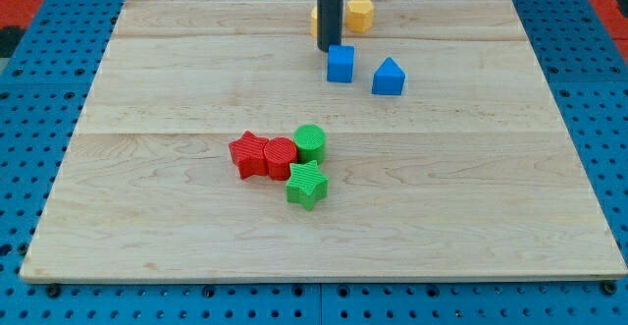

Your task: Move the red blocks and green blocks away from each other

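A red star block [247,154] and a red cylinder [280,157] sit side by side near the board's middle. A green cylinder [310,143] touches the red cylinder's right side. A green star block [307,185] lies just below, touching the red cylinder. My tip [329,48] is near the view's top, far above this cluster, right next to the upper left of a blue cube [340,64].
A blue block with a peaked top [389,77] lies right of the blue cube. A yellow block [360,15] sits near the top edge, and another yellow block [315,19] is mostly hidden behind the rod. The wooden board [147,217] rests on a blue pegboard.
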Controlling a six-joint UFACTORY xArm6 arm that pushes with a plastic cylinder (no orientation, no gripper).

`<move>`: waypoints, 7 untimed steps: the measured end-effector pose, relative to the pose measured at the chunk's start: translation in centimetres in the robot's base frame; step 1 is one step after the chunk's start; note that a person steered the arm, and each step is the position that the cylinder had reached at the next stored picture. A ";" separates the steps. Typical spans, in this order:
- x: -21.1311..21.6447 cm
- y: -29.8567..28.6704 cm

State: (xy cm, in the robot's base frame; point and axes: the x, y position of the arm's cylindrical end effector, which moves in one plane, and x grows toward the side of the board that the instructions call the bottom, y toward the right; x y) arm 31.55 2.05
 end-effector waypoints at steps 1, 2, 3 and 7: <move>1.6 4.1; 1.9 -3.7; 7.2 -5.5; 18.0 -2.6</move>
State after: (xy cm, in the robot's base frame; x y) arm 49.55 -0.59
